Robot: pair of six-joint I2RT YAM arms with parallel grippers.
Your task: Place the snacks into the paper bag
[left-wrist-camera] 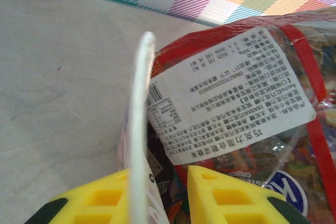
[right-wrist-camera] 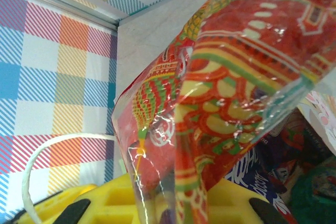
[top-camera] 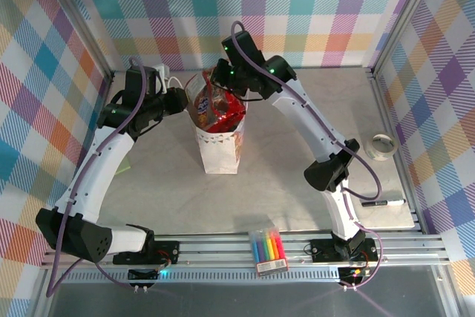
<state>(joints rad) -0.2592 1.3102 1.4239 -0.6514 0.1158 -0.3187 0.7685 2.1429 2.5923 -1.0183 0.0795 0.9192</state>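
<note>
Your right gripper (top-camera: 220, 84) is closed hard on the red packet (top-camera: 224, 110), its yellow fingers (right-wrist-camera: 107, 203) pinching the crinkled film at one edge. The packet hangs from that grip in the open mouth of the paper bag (top-camera: 220, 155), though you cannot tell how deep its lower edge reaches (its printed white label faces your left wrist camera). Below it, inside the bag, lie other snacks (right-wrist-camera: 252, 174), one purple-blue and one teal.

Your left gripper (top-camera: 180, 99) stands only slightly parted, straddling the bag's left wall. The paper lies against one finger and a gap shows before the other, so the wall does not look clamped.

A white cord handle (right-wrist-camera: 37, 163) loops free beside the right fingers. The bag stands upright on the table (top-camera: 297, 183), between your two arms. Well apart from it, a pack of coloured markers (top-camera: 269, 252) lies on the near rail. A roll of tape (top-camera: 382, 146) and a black pen (top-camera: 383, 203) lie off to the right.
</note>
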